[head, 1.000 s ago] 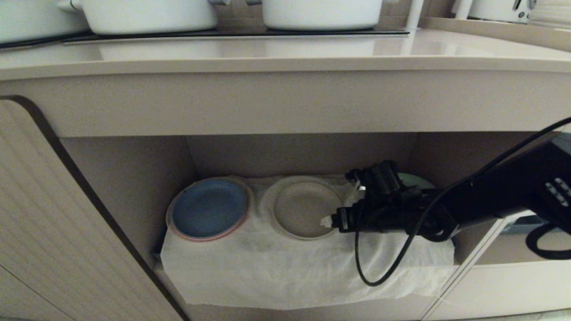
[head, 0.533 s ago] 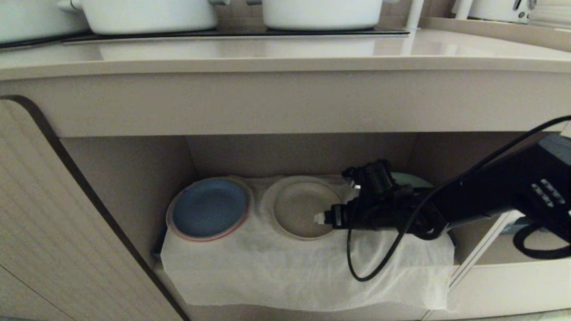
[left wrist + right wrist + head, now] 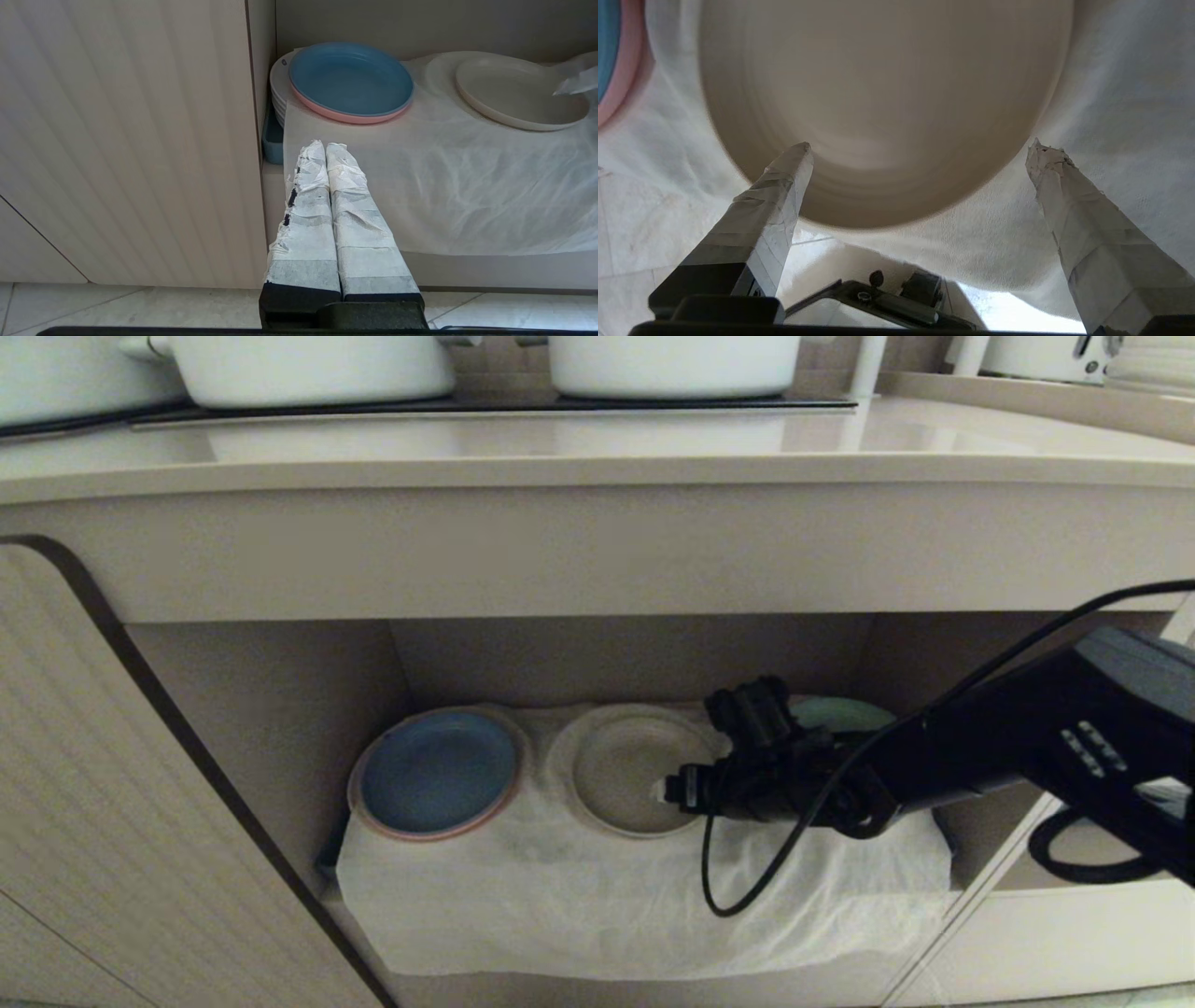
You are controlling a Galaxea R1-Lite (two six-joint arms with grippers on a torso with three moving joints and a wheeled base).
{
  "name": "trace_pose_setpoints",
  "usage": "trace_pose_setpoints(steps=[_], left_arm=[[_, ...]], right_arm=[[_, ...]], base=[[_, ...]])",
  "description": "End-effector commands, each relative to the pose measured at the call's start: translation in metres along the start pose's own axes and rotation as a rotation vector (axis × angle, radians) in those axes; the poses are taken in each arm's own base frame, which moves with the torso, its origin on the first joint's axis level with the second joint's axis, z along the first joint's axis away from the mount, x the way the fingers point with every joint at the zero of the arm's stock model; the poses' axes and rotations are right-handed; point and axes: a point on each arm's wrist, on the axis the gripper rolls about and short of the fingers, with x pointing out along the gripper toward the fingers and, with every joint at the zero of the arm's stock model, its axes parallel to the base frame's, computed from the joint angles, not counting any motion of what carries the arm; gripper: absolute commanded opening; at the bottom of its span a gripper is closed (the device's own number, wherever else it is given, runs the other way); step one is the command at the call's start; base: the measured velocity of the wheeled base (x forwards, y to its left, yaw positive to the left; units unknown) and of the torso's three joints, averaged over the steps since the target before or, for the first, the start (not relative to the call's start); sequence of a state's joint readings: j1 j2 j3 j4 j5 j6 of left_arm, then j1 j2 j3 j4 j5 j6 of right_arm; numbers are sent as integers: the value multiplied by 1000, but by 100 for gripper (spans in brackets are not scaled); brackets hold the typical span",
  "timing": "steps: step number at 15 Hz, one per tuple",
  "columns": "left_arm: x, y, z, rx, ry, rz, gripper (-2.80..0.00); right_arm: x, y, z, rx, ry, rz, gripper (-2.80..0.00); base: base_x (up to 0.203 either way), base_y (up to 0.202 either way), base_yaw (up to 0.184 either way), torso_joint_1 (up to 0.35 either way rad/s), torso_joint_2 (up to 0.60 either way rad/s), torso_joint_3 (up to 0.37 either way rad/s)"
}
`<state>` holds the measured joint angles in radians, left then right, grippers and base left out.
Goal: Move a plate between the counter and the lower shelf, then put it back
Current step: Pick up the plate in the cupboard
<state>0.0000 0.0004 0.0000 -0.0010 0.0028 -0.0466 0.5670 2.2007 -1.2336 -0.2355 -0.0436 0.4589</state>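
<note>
The cream plate [image 3: 624, 773] lies flat on the white cloth of the lower shelf [image 3: 280, 709], below the counter [image 3: 597, 439]. My right gripper [image 3: 667, 791] reaches in from the right at the plate's right rim. In the right wrist view this gripper [image 3: 920, 149] is open wide, one fingertip [image 3: 799, 156] over the plate [image 3: 878, 93] and the other over the cloth beside it. Nothing is held, and I cannot tell whether a finger touches the plate. My left gripper [image 3: 325, 145] hangs shut and empty in front of the shelf edge, out of the head view, with the plate [image 3: 514, 93] far off.
A blue plate [image 3: 437, 773] on a pink-rimmed stack sits left of the cream one, and a green plate [image 3: 840, 712] lies behind my right wrist. White pots [image 3: 308, 364] stand on the hob. A ribbed door [image 3: 93, 803] stands to the left. A black cable [image 3: 738, 887] loops over the cloth.
My right arm has slid left and slightly deeper into the shelf, bringing its fingertip from the plate's right rim to over the plate. The plates have not moved.
</note>
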Motion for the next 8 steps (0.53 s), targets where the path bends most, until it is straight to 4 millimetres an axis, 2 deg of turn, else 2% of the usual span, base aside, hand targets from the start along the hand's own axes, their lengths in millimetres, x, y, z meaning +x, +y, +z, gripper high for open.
trace_pose_setpoints(steps=[1, 8], left_arm=[[0, 0, 0, -1, -1, 0, -280], [0, 0, 0, -1, -1, 0, -280]], right_arm=[[2, 1, -1, 1, 1, -1, 0], [2, 3, 0, 3, -8, 5, 0]], base=[[0, 0, 0, 0, 0, 0], [0, 0, 0, 0, 0, 0]])
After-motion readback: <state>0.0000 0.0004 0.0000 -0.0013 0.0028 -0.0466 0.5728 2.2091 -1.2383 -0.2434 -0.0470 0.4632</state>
